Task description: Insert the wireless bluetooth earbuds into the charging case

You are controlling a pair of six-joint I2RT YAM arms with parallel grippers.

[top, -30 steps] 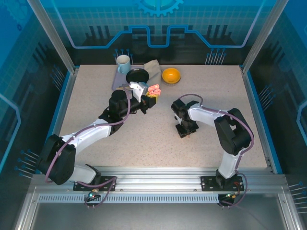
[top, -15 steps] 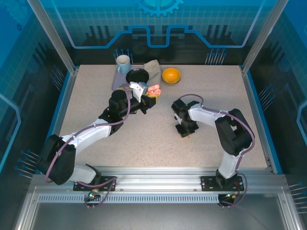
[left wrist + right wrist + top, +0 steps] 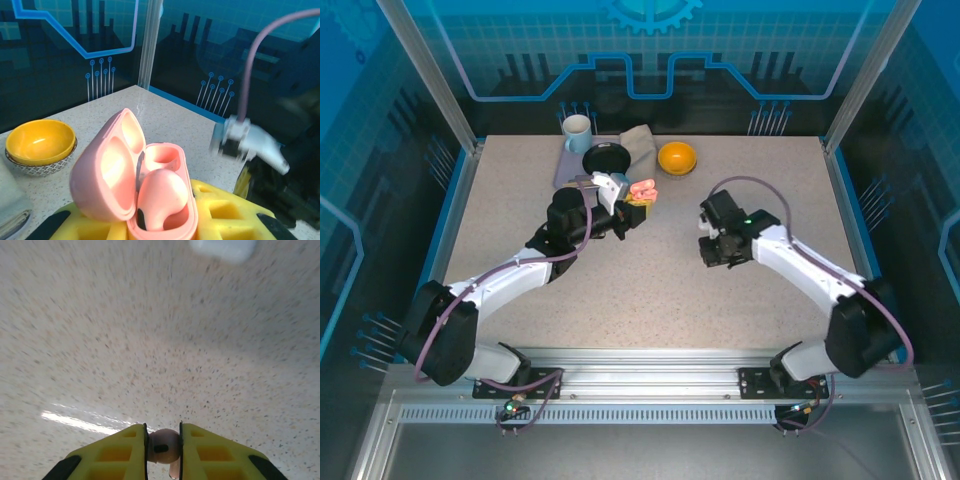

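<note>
Right arm has swung outward since the earlier frame, elbow now far right, and the right hand (image 3: 712,250) sits further up the table; the left arm has not shifted.

Top view: left hand (image 3: 638,203), with yellow fingertips, grips the charging case (image 3: 642,188), a glossy pink shell with its lid open, held above the table (image 3: 520,210). The table is beige speckled stone-look with blue edging. At the far edge are a pale mug (image 3: 577,128), a round black dish (image 3: 605,160), a crumpled grey cloth (image 3: 638,140) and a glossy orange bowl (image 3: 677,157). Aluminium posts and blue see-through panels with circuit graphics surround the table.

Left wrist view: left hand (image 3: 157,220) is closed on the charging case (image 3: 150,200), which is smooth matte plastic and pebble-shaped. The hinged lid (image 3: 107,170) stands up on the left. A seated earbud (image 3: 162,195), pink with a rounded head, is in one well, and the well behind it looks hollow. The orange bowl (image 3: 40,142) sits on the table to the left. The right arm (image 3: 250,140) is blurred at right.

Right wrist view: right hand (image 3: 163,437), with ribbed yellow fingers, pinches a salmon-pink earbud (image 3: 164,446), held clear above the speckled table (image 3: 125,340), stem pointing down. A white rounded blob (image 3: 223,247) lies blurred at the top edge. A bright glare streak lies on the surface.
</note>
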